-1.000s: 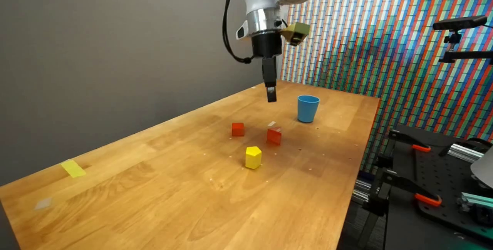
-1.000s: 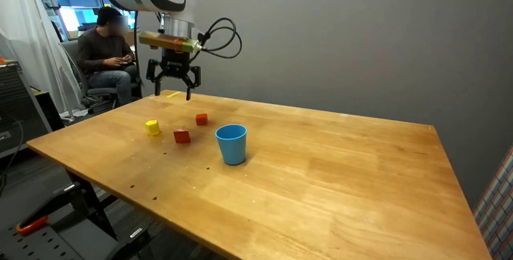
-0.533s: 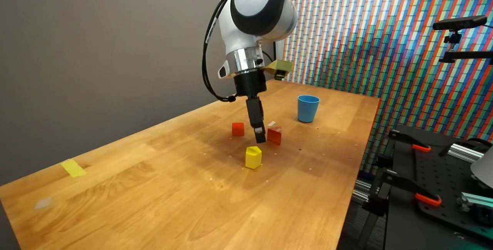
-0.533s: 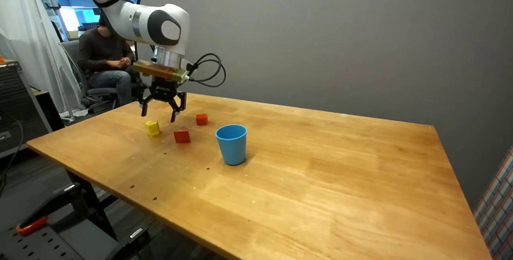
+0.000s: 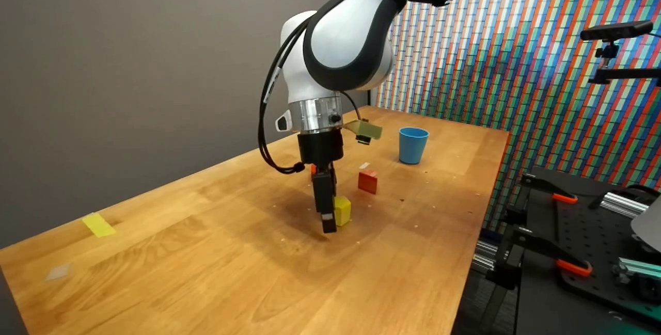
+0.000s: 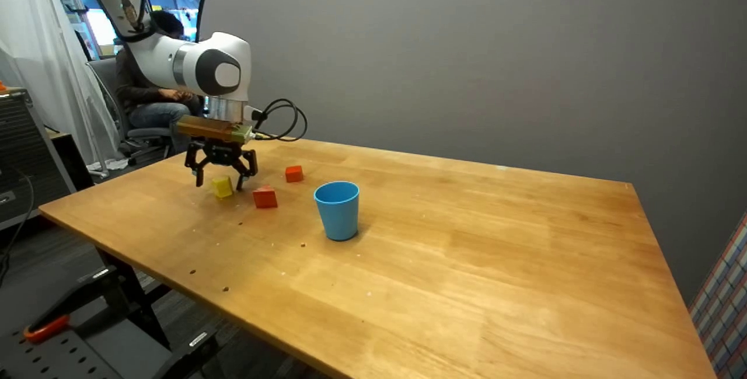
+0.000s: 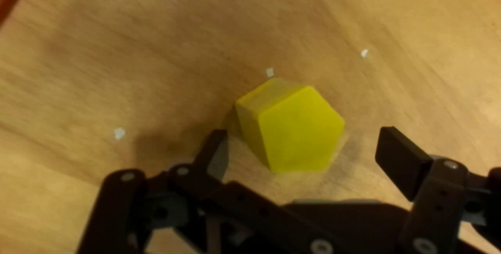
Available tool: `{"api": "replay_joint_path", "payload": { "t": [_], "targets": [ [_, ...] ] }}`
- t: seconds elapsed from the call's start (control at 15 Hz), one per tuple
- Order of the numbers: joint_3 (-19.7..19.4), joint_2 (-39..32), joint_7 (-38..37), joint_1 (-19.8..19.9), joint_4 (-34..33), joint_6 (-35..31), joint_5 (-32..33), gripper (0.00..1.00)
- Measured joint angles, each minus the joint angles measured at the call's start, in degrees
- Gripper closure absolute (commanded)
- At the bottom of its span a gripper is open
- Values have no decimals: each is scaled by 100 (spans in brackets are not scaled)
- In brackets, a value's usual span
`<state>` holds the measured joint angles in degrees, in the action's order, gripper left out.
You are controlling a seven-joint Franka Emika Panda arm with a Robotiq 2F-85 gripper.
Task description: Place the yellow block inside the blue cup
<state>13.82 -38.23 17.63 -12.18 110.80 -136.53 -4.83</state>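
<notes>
The yellow block [image 6: 222, 187] stands on the wooden table, with a five-sided top face. In the wrist view the yellow block [image 7: 301, 132] sits in the gap between the two fingers. My gripper [image 6: 219, 185] is open and low over the table, with a finger on either side of the block. The wrist view shows gaps between the block and both fingers of the gripper [image 7: 305, 140]. In an exterior view a finger partly hides the yellow block [image 5: 343, 211]. The blue cup [image 6: 337, 212] stands upright and apart from the gripper; it also shows in an exterior view [image 5: 412, 145].
A red block [image 6: 265, 197] stands close to the gripper, between the yellow block and the cup. Another red block [image 6: 294, 174] lies farther back. A flat yellow tape piece [image 5: 98, 225] is on the table [image 5: 217, 273] near the wall-side edge. Clamps [image 5: 552, 250] stand beside the table.
My gripper has come down from above the table to the yellow block, and its open fingers now stand on either side of it. The blocks and the cup have not moved.
</notes>
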Motion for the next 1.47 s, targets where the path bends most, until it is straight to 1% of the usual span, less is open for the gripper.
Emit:
{"api": "replay_joint_path", "payload": {
  "t": [0.2, 0.47, 0.73, 1.0, 1.27, 1.33, 1.4, 1.47],
  "targets": [
    [-39, -3, -284, -128, 151, -605, 306, 0],
    [-178, 0, -796, -252, 324, -1004, 562, 0],
    [-328, 109, -1324, -457, 523, -1262, 735, 0],
    [-568, 220, -1920, -765, 683, -1447, 1000, 0],
    [-789, 355, -2422, -975, 853, -1559, 1138, 0],
    [-826, 399, -2497, -1003, 901, -1573, 1148, 18],
    [-865, 425, -2560, -1021, 948, -1576, 1169, 27],
    [-884, 444, -2607, -1027, 978, -1581, 1192, 33]
  ]
}}
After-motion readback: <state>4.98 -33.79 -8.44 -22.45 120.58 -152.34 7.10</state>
